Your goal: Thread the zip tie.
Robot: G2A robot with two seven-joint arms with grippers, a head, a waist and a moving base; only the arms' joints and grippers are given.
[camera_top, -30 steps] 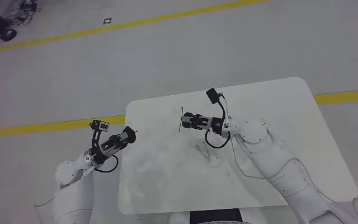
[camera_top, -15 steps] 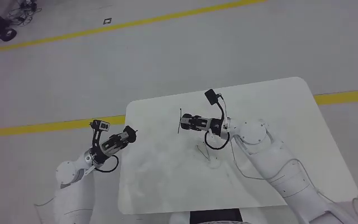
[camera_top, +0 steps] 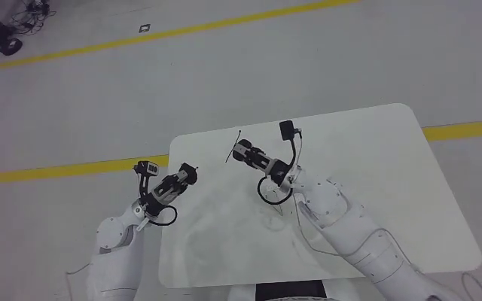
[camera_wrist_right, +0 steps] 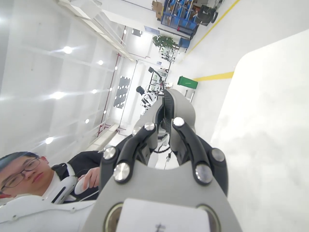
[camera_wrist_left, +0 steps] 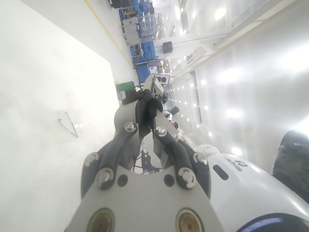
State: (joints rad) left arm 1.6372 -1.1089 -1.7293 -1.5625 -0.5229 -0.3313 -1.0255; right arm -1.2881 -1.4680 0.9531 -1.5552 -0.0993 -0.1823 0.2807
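Your right gripper [camera_top: 239, 150] sits over the far left part of the white table [camera_top: 361, 150], with its fingers closed tight on the zip tie [camera_top: 230, 153]; the tie is pinched somewhere along its length, so a thin black piece sticks out on each side of the fingers; in the top view it runs at a slant, one end towards the table's far edge and the other back towards you; it is held off the surface and touches nothing but the fingers. Your left gripper [camera_top: 190, 174] hangs just inside the table's left edge, pointing towards the right one; the two are near each other but clearly apart, with bare tabletop between them; the left wrist view shows its dark fingertips [camera_wrist_left: 147, 112] drawn together with no real gap, and you cannot tell from the pictures whether anything is caught between them. In that same view a thin bent strand [camera_wrist_left: 68, 125] lies flat on the table, well away from both grippers; it is too fine to say what it is.
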